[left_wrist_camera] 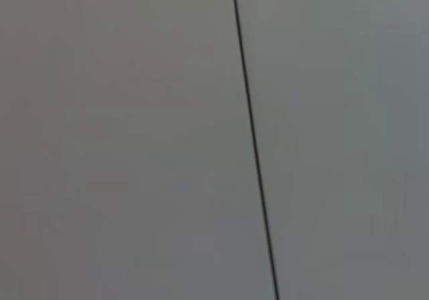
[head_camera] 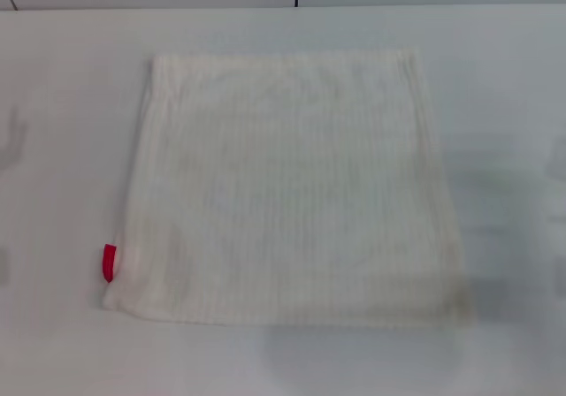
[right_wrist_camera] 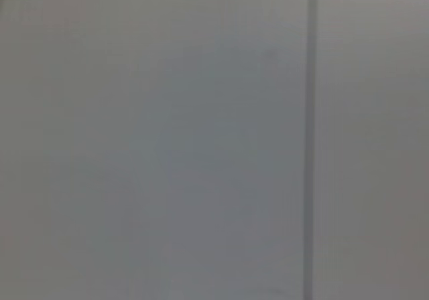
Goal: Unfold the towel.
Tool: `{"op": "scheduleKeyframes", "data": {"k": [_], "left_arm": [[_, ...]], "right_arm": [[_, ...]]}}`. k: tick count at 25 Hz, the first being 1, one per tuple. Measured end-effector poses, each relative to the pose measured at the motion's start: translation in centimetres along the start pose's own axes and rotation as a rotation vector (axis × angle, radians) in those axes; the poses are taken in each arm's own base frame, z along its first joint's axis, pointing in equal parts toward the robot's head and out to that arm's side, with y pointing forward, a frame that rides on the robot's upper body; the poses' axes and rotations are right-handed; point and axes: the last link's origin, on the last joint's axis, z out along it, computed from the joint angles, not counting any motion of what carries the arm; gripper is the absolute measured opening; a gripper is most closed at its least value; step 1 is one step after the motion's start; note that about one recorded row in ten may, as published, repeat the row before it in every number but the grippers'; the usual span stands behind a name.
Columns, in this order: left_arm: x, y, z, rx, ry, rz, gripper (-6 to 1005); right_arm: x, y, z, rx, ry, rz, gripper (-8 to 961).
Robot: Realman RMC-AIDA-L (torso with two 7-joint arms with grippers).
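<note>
The towel (head_camera: 292,188) lies flat on the white table (head_camera: 71,78) in the head view, a roughly square cream cloth with faint ribbed stripes. Its small red tag (head_camera: 108,262) sticks out from the left edge near the front left corner. Neither gripper shows in any view. Both wrist views show only a plain grey surface with one dark seam line (left_wrist_camera: 255,146), and no towel.
The table's far edge (head_camera: 292,7) runs across the top of the head view, with a grey wall and a dark vertical seam behind it. Faint shadows fall on the table at the left and right sides.
</note>
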Motion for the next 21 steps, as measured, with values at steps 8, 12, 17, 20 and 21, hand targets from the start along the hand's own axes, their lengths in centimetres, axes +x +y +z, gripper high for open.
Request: {"op": "scheduleKeyframes", "data": {"k": [8,12,17,20,21], "left_arm": [[-2.3,-0.9,-0.7,0.011,-0.114,0.025,774],[-2.6,-1.2,-1.0,0.018,-0.13,0.036,774],[-3.1,-1.7,-1.5,0.029,-0.16,0.042,774],[-3.3,-1.7,-1.9,0.033,-0.171,0.042,774],[-3.3,-1.7,-1.9,0.033,-0.171,0.042,774]], "right_arm": [[1.2,-2.4,-1.5,0.078,0.053,-0.024,308],[1.3,-2.8,-1.8,0.089,0.057,-0.02,467],[1.4,-3.0,-1.8,0.085,0.052,-0.029,546],[1.1,-3.1,-1.9,0.087,0.03,-0.036,546],[1.1,-3.1,-1.9,0.087,0.03,-0.036,546]]}}
